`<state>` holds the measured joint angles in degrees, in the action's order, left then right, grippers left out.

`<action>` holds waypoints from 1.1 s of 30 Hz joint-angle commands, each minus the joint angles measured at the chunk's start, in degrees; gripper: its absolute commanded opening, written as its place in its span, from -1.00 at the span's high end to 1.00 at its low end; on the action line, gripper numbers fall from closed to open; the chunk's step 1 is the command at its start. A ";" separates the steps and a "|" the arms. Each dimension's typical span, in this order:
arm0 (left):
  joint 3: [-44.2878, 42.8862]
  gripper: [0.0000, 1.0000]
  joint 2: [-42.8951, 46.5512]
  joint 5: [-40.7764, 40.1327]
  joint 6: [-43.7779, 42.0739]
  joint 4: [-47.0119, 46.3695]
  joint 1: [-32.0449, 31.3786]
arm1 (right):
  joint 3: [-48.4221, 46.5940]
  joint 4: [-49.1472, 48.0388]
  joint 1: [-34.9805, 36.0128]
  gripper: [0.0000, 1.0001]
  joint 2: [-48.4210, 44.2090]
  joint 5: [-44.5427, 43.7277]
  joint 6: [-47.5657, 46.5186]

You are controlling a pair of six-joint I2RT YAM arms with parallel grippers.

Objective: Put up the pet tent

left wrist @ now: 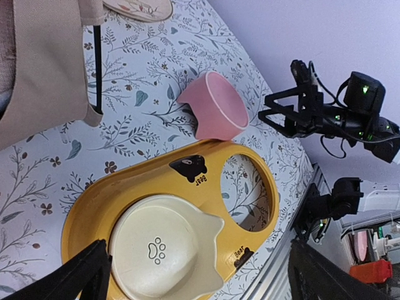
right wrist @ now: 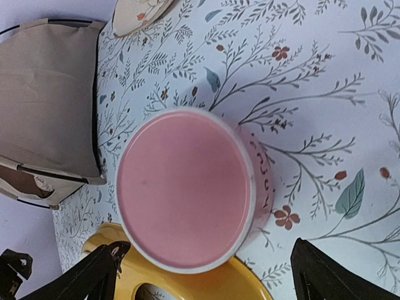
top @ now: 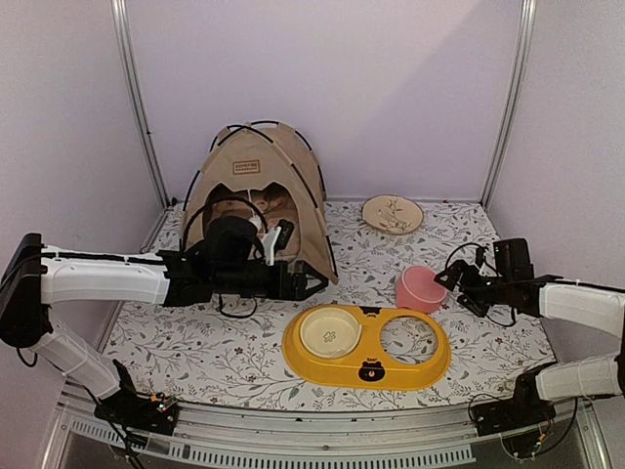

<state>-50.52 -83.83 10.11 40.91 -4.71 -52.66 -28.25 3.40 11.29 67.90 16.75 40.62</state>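
**Standing tent at back left, both pincers spread**

Pet tent (top: 264,186) stands upright at the back-left of the table (top: 195,342), tan canvas stretched over thin black poles that arch above its peak, brown label patch (top: 246,167) facing fwd. Its doorway is mostly hidden behind the L arm's wrist in the top view.

L gripper (top: 308,281) hovers by the tent's near right corner, fingers wide apart w/ nothing between them. Top view can't settle whether it touches the canvas. From the L wrist view, the tent's edge and one pole end lie up and to the side, apart from the fingers (left wrist: 87,275).

R gripper (top: 459,278) hangs just beside the pink bowl (top: 420,288), not touching it, jaws spread. R wrist cam looks at a slant onto that bowl's upturned base.

Yellow tray (top: 430,366) lies near the front, between the arms, w/ a cream bowl (top: 329,332) in its L hole. The floral cloth shows through the R hole. Pink bowl stands just behind the tray's R end. A patterned plate (top: 392,213) lies at the back, right of the tent and well apart from it.
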 commanded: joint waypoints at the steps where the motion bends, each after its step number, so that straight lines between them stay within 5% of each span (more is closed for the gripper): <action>1: -0.71 -0.99 -1.16 0.82 -0.36 -0.26 -0.78 | 3.88 0.00 5.72 -0.98 -7.31 -0.39 7.97; 6: -0.79 -0.99 -2.23 1.00 0.48 -1.51 -0.87 | 8.87 -1.81 16.89 -0.98 -7.30 -5.91 15.12; 13: -1.70 -0.99 -2.67 0.88 0.43 -0.90 -0.86 | 6.02 -18.24 28.50 -0.98 8.27 -6.69 21.47; 23: -1.10 -0.99 -0.30 -0.86 0.05 1.54 -0.92 | 9.78 -30.58 27.56 -0.98 13.35 -15.73 27.37; 33: -2.21 -0.99 -1.14 -0.21 0.32 1.10 -0.96 | 18.80 -63.56 24.81 -0.98 22.54 -20.38 39.05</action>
<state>-51.09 -85.60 9.82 41.56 -3.77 -52.86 -12.47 -47.57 37.76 86.15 0.93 73.76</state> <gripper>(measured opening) 0.995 0.989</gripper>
